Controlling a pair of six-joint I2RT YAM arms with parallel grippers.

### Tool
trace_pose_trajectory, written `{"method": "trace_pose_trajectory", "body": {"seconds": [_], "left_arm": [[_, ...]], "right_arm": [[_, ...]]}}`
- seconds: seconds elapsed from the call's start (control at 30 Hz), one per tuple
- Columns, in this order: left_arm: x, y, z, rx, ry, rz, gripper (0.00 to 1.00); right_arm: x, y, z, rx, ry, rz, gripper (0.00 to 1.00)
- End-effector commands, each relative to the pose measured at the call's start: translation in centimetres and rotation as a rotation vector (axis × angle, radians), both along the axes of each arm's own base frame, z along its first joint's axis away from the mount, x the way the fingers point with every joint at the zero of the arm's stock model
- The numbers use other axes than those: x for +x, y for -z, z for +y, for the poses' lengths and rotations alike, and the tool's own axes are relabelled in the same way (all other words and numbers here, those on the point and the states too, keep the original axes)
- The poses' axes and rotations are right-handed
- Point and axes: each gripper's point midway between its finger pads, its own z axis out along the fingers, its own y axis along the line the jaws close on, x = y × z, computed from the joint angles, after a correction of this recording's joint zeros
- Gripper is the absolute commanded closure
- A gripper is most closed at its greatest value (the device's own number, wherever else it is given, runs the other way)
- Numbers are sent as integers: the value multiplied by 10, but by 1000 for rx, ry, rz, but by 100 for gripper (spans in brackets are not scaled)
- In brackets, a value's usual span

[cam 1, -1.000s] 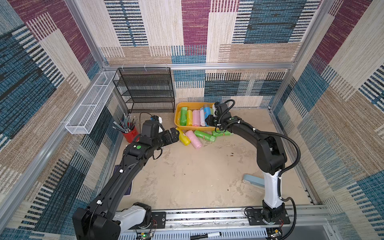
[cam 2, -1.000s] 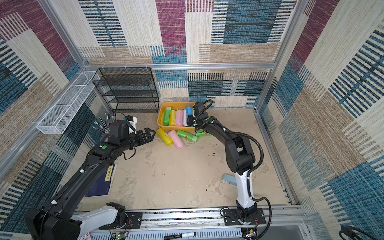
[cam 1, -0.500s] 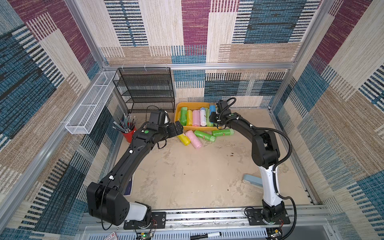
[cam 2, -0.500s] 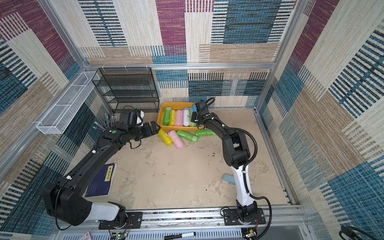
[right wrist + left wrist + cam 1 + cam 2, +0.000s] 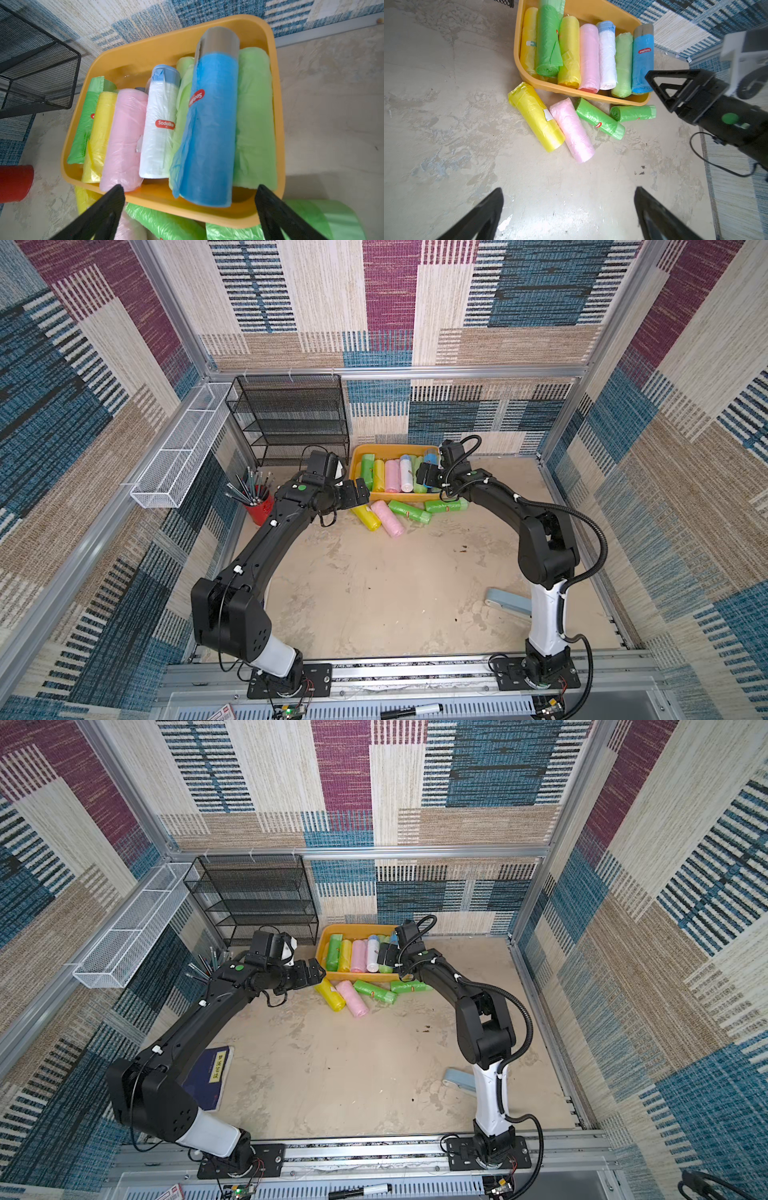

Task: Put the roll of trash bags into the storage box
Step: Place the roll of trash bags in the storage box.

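Note:
The orange-yellow storage box stands at the back of the table and holds several rolls of trash bags. A blue roll lies on top of pale green ones at one end. My right gripper hangs open over the box's near rim, holding nothing. On the table in front of the box lie a yellow roll, a pink roll and two green rolls. My left gripper is open and empty, just left of these rolls.
A black mesh rack stands left of the box against the back wall. A white wire basket hangs on the left wall above a red pencil cup. A dark notebook lies front left, a pale blue object front right.
My right gripper has opened and the blue roll now lies in the box. My left arm has swung right and back, bringing its open gripper closer to the loose rolls.

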Motion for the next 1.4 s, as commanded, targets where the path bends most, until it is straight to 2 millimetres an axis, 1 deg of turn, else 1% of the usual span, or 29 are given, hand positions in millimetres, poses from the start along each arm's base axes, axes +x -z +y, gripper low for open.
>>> {"method": "trace_pose_trajectory", "body": {"seconds": [0.0,0.03,0.07,0.17,0.27,0.47,0.63,0.73,0.83,0.93,0.97,1.13,1.37], "left_arm": [[1,7,-1,12,25,27,2],[2,9,0,10,24,35,1],[2,11,0,10,24,42,2],[4,16,-1,12,36,52,1],[5,21,-3,8,42,71,7],[13,37,-8,25,60,118,8],[24,49,-15,11,71,158,13],[29,56,-19,6,72,174,14],[33,67,-17,28,61,191,15],[35,80,-20,36,53,220,15],[37,87,-21,41,48,230,15],[39,106,-25,53,27,249,17],[43,129,-19,80,-15,257,18]], "right_arm": [[-2,-27,4,45,-26,-84,1],[-4,-38,4,55,-31,-109,1],[-9,-35,2,54,-31,-106,1],[-20,-44,-2,66,-37,-131,1],[-33,-45,-3,85,-64,-143,1],[-61,-31,-14,94,-81,-119,1],[-76,-27,-22,92,-81,-115,1],[-80,-24,-26,85,-79,-111,1],[-83,-22,-27,87,-89,-107,1],[-83,-24,-24,94,-113,-107,1],[-83,-24,-25,92,-113,-104,1],[-84,-29,-28,81,-125,-126,1],[-85,-28,-26,111,-132,-104,1]]}}
